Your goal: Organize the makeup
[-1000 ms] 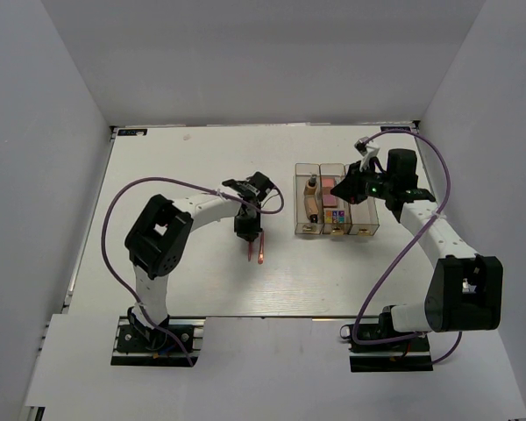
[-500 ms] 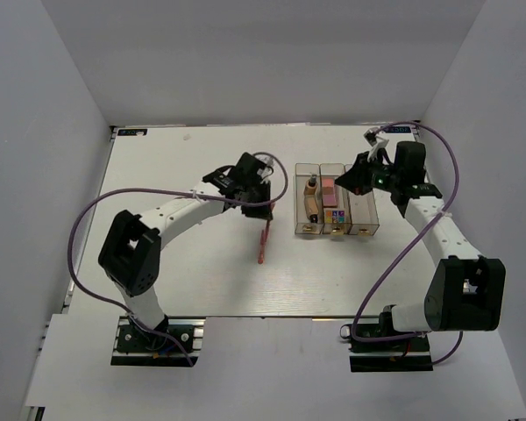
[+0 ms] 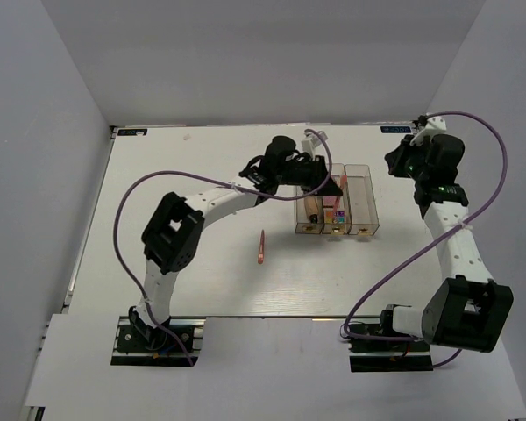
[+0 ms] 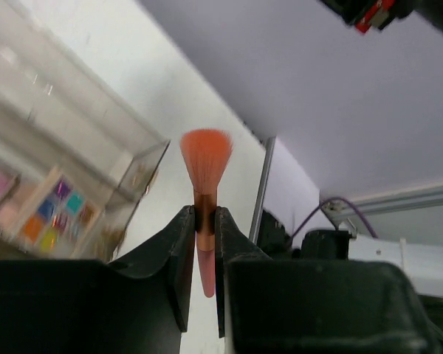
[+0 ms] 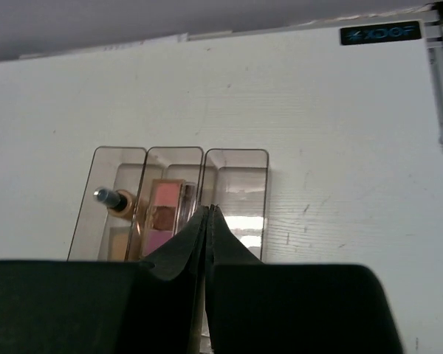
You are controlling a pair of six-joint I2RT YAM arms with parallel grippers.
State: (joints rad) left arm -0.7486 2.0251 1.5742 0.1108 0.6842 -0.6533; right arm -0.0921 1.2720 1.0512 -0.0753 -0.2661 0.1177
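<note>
- The white desk carries everything, with grey walls on three sides.
- The left arm reaches from its near-left base across to the far middle of the desk, its wrist over the far end of the box.
- The right arm stands up along the right side, its wrist at the far right of the desk, to the right of the box and apart from it.
- The clear three-compartment box sits right of the middle of the desk, its compartments running side by side from near to far.
- The left claw is pinching a makeup brush by its handle, the fingers tight on either side of it.
- The right claw has its fingers pressed together tip to tip, and its camera looks down on the box from above.
- A pink palette lies in the middle compartment, and a palette of small coloured squares lies in that same compartment, at its near end.
- A tan bottle with a silvery cap lies in the left compartment.
- The makeup brush has a pink handle and orange-pink bristles that fan out beyond the fingertips; in the top view it is held above the far part of the box.
- A thin pink stick lies alone on the desk, to the left of the box and slightly nearer, touching nothing.
</note>
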